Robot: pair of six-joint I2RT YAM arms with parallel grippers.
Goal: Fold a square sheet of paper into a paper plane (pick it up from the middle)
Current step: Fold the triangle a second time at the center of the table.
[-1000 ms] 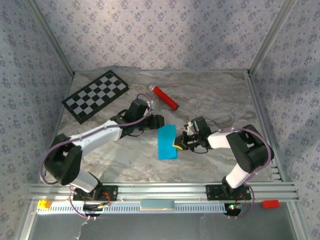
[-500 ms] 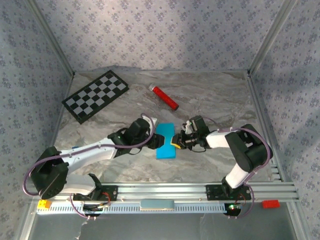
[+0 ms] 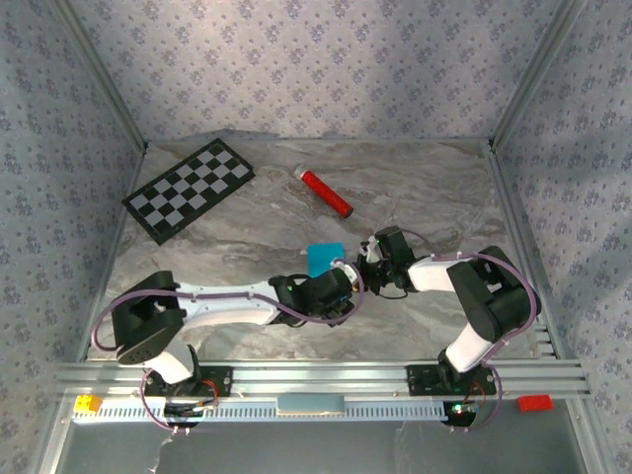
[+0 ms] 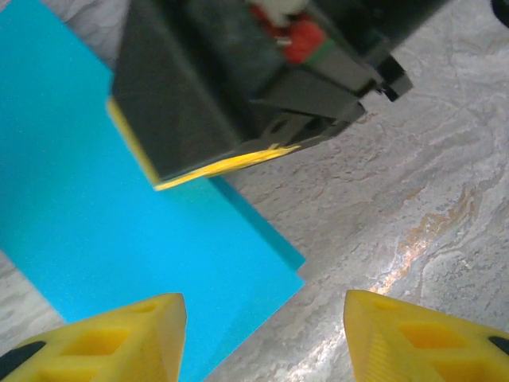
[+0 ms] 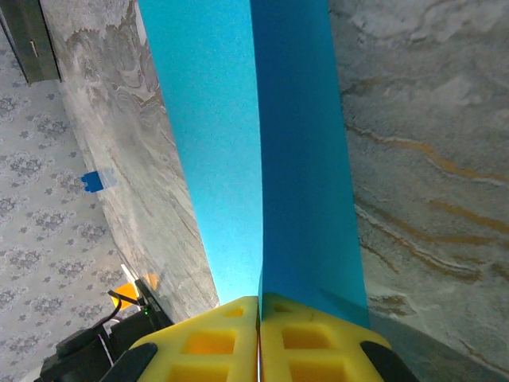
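Two arms meet at middle of bench, over square sheet of paper. Sheet shows lengthwise crease, one half darker than other. Right gripper: jaws clenched on sheet's edge, yellow pads pressed together. Left gripper: jaws released, spread wide, hovering above one corner of sheet, grasping nothing. Red cylinder and checkerboard lie well apart, toward back.

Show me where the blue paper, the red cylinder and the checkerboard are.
blue paper [image 3: 325, 259], top external view, on its visible far part.
red cylinder [image 3: 327, 194], top external view, on the middle of its body.
checkerboard [image 3: 189, 189], top external view, on the centre of the board.
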